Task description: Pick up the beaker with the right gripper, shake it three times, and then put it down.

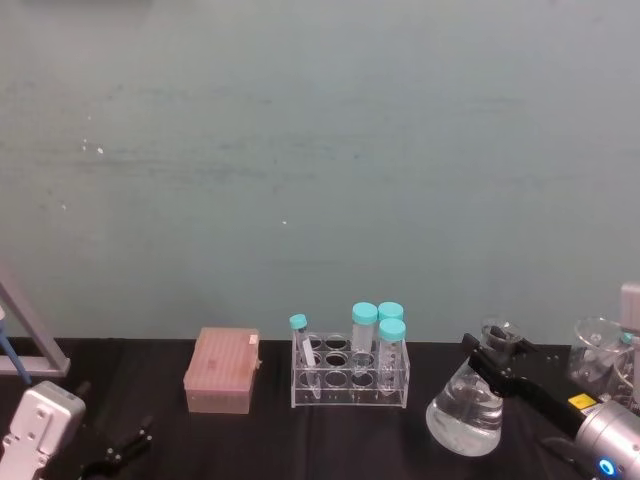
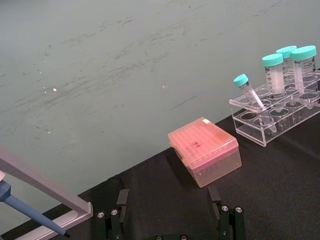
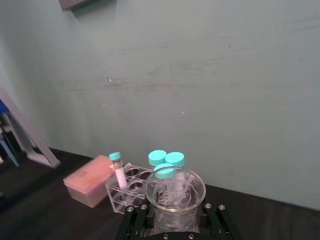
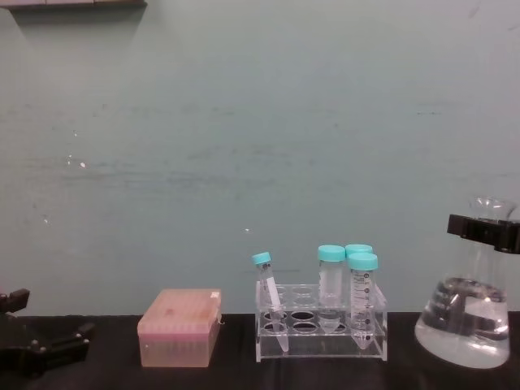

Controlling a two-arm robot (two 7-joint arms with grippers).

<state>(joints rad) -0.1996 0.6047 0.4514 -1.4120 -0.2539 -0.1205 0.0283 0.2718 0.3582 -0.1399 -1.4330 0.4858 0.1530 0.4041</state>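
The beaker [image 1: 465, 412], a large clear glass conical flask with a wide base and a narrow flared neck, is held over the right side of the black desk [image 1: 330, 445]. Clear liquid fills its lower part. It is tilted, its neck leaning to the right, near the right of a clear plastic tube rack [image 1: 350, 385], which it overtops. Its base is held a little above the desk.

The black, flat-jawed right tool [image 1: 497, 352] reaches in from the lower right and is clamped narrowly around the beaker's neck, just under the flared rim. In the chest view its blocky fingers [image 4: 467, 225] cross the neck horizontally.

The rack holds three upright teal-capped plastic tubes [image 1: 392, 340] at its right end. A thinner teal-capped tube [image 1: 303, 350] leans at its left end. Left of the rack, apart from it, lies a translucent pink lidded plastic box [image 1: 222, 372].

The black left tool [image 2: 170, 215] with angled fingers is parked low over the desk at the far left, jaws spread wide and gripping nothing. It is well apart from the pink box.
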